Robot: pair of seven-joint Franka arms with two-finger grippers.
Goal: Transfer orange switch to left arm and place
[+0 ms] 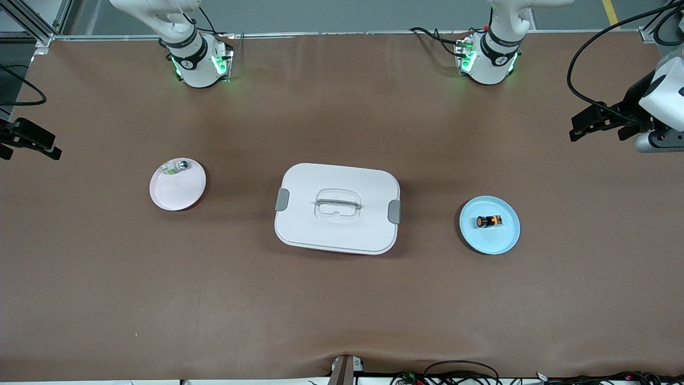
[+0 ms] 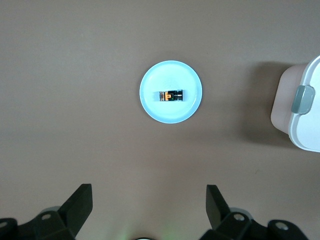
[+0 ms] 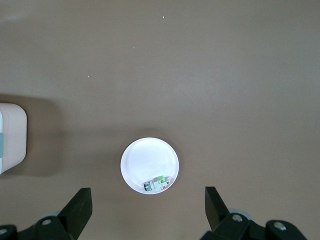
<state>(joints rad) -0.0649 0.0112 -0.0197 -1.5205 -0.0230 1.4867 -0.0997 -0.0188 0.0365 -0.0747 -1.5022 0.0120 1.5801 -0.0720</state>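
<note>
Right gripper [image 3: 145, 210] hanging open high over the table's right-arm end. Pink plate [image 1: 184, 191] sitting there, carrying a small greenish-clear part [image 1: 176, 167], probably a switch. Box [image 1: 337, 208] lying mid-table. Orange switch [image 1: 489, 221] lying on the blue plate [image 1: 502, 240] toward the left-arm end. Left gripper [image 2: 149, 205] hanging open above.

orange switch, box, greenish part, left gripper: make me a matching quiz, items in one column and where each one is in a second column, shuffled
Items:
1. orange switch
2. box
3. greenish-clear part
4. left gripper

Places:
A. on the pink plate
B. between the two plates
C. open, high over the table
D. on the blue plate

Pairs: 1-D, 2-B, 3-A, 4-C
</note>
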